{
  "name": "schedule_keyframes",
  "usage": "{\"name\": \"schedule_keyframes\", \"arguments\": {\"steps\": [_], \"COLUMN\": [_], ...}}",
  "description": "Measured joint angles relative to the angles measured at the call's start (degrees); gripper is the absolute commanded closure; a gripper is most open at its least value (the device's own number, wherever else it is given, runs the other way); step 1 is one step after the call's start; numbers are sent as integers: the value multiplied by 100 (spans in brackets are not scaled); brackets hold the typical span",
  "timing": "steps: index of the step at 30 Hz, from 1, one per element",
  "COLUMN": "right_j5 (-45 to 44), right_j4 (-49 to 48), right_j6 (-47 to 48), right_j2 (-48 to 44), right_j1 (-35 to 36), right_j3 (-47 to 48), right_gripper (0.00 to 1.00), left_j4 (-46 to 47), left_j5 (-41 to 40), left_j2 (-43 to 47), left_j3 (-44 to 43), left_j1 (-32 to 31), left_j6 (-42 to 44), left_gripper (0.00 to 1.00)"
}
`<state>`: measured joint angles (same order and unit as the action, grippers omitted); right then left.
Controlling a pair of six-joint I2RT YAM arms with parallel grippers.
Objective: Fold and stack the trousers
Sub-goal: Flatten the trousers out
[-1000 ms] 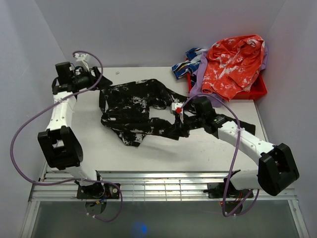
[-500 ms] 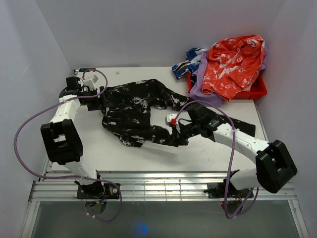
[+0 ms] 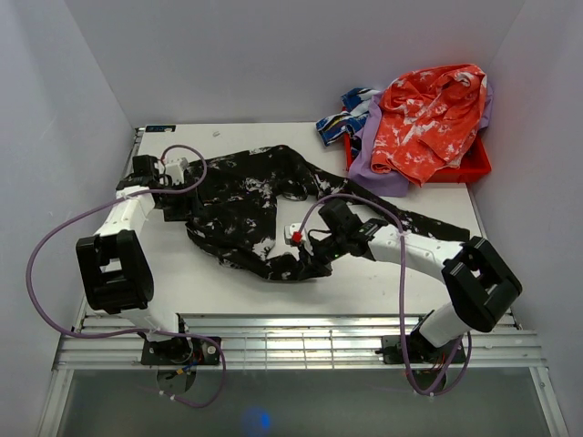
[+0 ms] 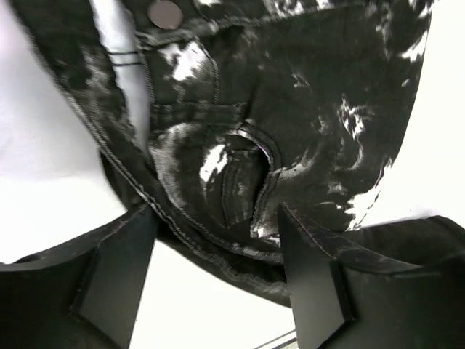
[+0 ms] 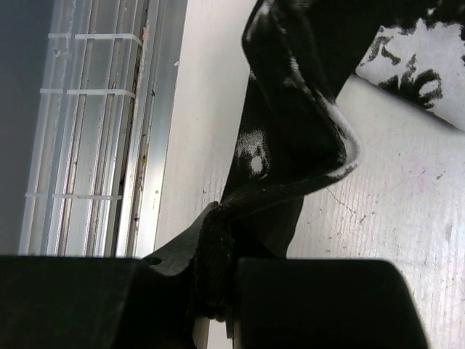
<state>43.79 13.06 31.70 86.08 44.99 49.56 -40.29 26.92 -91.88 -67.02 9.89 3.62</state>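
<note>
The black trousers (image 3: pixel 241 196) with white splotches lie crumpled across the middle of the white table (image 3: pixel 182 273). My left gripper (image 3: pixel 182 196) is at their left edge, near the waistband. In the left wrist view its fingers (image 4: pixel 109 283) stand wide apart, with the buttoned waistband and pocket (image 4: pixel 290 123) just beyond and partly between them; the gripper (image 4: pixel 218 291) is open. My right gripper (image 3: pixel 305 253) is at the near edge of the trousers. In the right wrist view it (image 5: pixel 218 291) is shut on a bunched fold of trouser leg (image 5: pixel 290 145).
A red bin (image 3: pixel 474 168) at the back right holds an orange-red garment (image 3: pixel 424 118) over a purple one (image 3: pixel 364 164). A blue-and-white garment (image 3: pixel 342 123) lies beside it. A slatted metal rail (image 3: pixel 301 332) runs along the near edge. White walls enclose the table.
My right gripper has moved left and nearer, dragging the trouser leg toward the table's near edge. My left gripper has moved nearer, from the back left corner to the trousers' left edge.
</note>
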Motion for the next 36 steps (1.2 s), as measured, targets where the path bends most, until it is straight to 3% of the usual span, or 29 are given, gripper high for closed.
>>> {"name": "schedule_keyframes", "arguments": {"steps": [5,7,9,10,13,14,21,28,36], "right_j5": [-59,-83,-120,-133,-203,-227,-623,-1067,-1917], "right_j4": [-33,-61,-85,-94,-90,-68,765,1862,3032], "right_j6": [4,2,2,2,17,44,673,1587,2828], "right_j2": [258,326,356,356,356,356,-153,-1182,-2459], "right_j1": [186,225,243,245,245,245,72,-1172,-2063], "right_j3": [238,315,363,374,391,391,160,-229,-922], "right_gripper": [92,92,92,92,92,92,92,92,92], "left_j4": [-17,0,7,9,-9,-11,-446,-791,-855], "left_j5": [-17,-13,-7,9,50,63,205,348,229], "left_j2": [7,7,7,7,7,7,-125,-697,-988], "left_j3": [109,109,118,125,144,144,-426,-1884,-2234], "left_j1": [-107,-120,-125,-125,-136,-136,354,984,1001], "left_j6": [-13,-20,-42,-48,-44,-31,155,634,811], "left_gripper": [34,44,57,76,97,100,100,100,100]}}
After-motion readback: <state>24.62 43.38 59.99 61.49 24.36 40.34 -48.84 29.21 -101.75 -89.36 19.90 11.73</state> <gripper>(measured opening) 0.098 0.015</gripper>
